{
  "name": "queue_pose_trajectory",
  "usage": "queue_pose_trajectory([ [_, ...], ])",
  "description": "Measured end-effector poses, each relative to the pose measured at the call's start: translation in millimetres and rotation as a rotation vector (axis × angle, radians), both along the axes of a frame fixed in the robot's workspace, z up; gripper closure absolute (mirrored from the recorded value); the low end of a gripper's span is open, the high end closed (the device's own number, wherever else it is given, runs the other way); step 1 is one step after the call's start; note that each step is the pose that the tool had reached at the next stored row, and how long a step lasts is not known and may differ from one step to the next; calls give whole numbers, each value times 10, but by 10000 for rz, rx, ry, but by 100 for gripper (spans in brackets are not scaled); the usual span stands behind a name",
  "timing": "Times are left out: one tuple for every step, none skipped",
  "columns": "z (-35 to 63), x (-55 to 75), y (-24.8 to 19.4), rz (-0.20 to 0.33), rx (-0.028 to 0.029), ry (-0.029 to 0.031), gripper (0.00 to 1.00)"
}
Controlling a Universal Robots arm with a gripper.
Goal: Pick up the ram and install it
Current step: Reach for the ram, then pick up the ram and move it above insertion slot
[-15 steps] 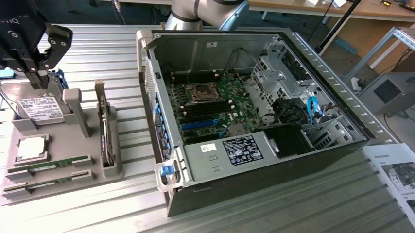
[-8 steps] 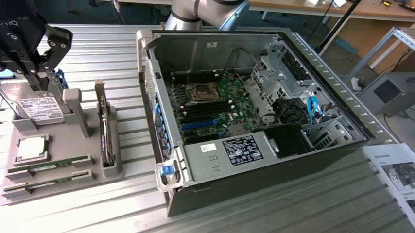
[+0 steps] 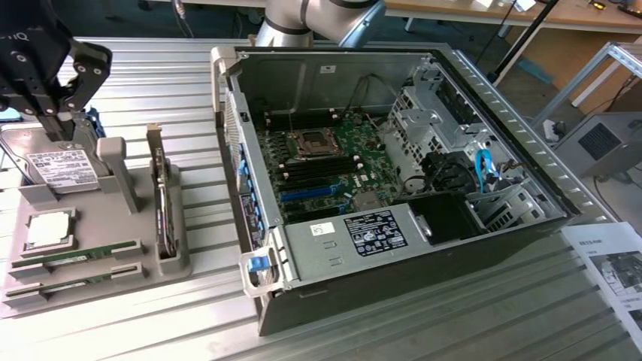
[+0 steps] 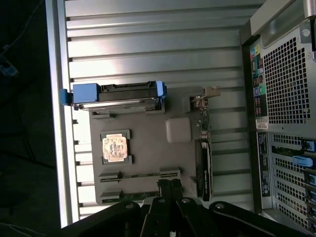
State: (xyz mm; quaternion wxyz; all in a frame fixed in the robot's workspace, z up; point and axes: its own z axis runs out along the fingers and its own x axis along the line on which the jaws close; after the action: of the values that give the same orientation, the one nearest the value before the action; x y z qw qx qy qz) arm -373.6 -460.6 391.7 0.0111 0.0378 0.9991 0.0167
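Fingers (image 4: 164, 188), shut and empty, hover above the grey fixture tray (image 3: 105, 226); the ram (image 3: 78, 257) stands on edge below them, at the end opposite the hard drive (image 3: 59, 167), long axis across the tray.

The ram (image 3: 78, 259) — thin, green (on edge) — sits in a gray tray (image 3: 116, 226).

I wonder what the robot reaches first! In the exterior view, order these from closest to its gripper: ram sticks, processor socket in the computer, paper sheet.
From the gripper, at the exterior view's left:
1. The ram sticks, in the gray tray, also left.
2. The processor socket, middle, inside the open case.
3. The paper sheet, far right.
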Motion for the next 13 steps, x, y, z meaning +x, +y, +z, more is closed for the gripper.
queue_pose_trajectory([
  [-2,0,0,0,-1,40,89],
  [-4,0,0,0,-1,97,89],
  [-8,0,0,0,0,134,89],
  [-7,0,0,0,-1,137,89],
  [-7,0,0,0,-1,137,89],
  [-7,0,0,-1,-1,138,89],
  [-7,0,0,-1,-1,138,89],
  [-7,0,0,0,-1,138,89],
  [-7,0,1,-1,-1,138,89],
  [-7,0,-1,0,1,138,89],
  [-7,1,-4,1,13,137,89],
  [-6,1,-5,0,15,139,89],
  [-7,1,-9,0,16,138,89],
])
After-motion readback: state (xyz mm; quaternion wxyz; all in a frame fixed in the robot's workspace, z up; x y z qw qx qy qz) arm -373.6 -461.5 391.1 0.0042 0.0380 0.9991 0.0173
